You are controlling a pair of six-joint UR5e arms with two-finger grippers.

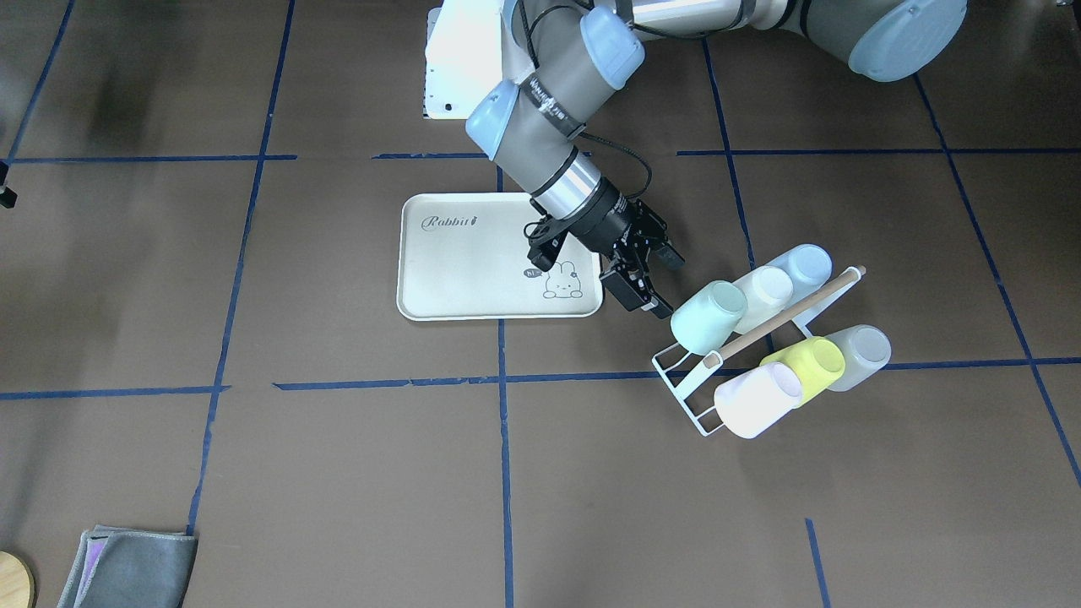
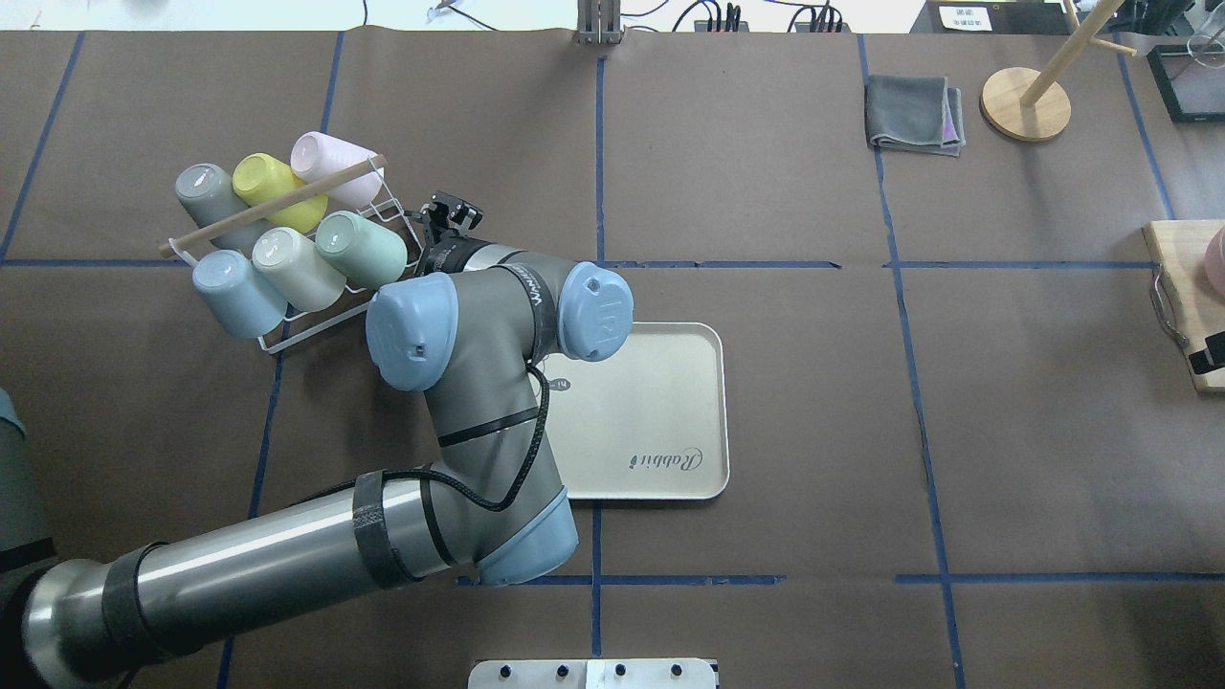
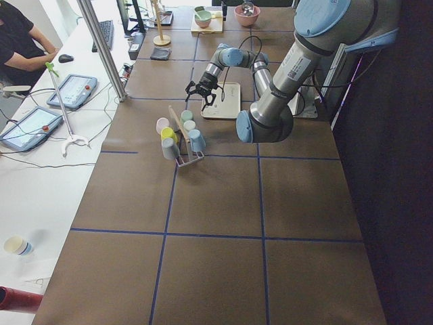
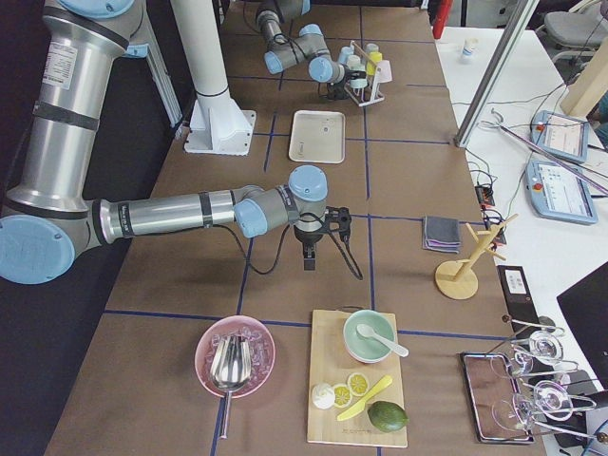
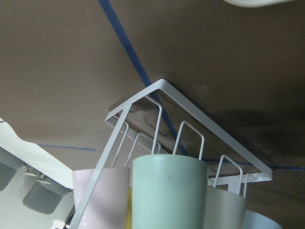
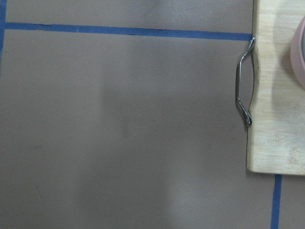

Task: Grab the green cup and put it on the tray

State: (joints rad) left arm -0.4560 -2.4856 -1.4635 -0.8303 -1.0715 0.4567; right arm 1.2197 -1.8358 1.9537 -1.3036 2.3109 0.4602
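The pale mint-green cup (image 1: 708, 317) lies tilted on a white wire rack (image 1: 688, 397) with a wooden rod, at the end nearest the tray. It also shows in the overhead view (image 2: 364, 249) and fills the bottom of the left wrist view (image 5: 169, 191). My left gripper (image 1: 671, 283) is open and empty, a short way from the cup's base, between cup and tray. The cream "Rabbit" tray (image 1: 473, 270) lies flat and empty just beside it, partly under the left arm in the overhead view (image 2: 660, 402). My right gripper (image 4: 309, 242) hangs far off over bare table; it is open.
The rack also holds a pale blue cup (image 1: 806, 263), a cream cup (image 1: 764, 287), a yellow-green cup (image 1: 815, 363), a grey cup (image 1: 861, 348) and a white-pink cup (image 1: 756, 399). A grey cloth (image 2: 914, 113), a wooden stand (image 2: 1026, 91) and a cutting board (image 6: 279, 95) lie far right.
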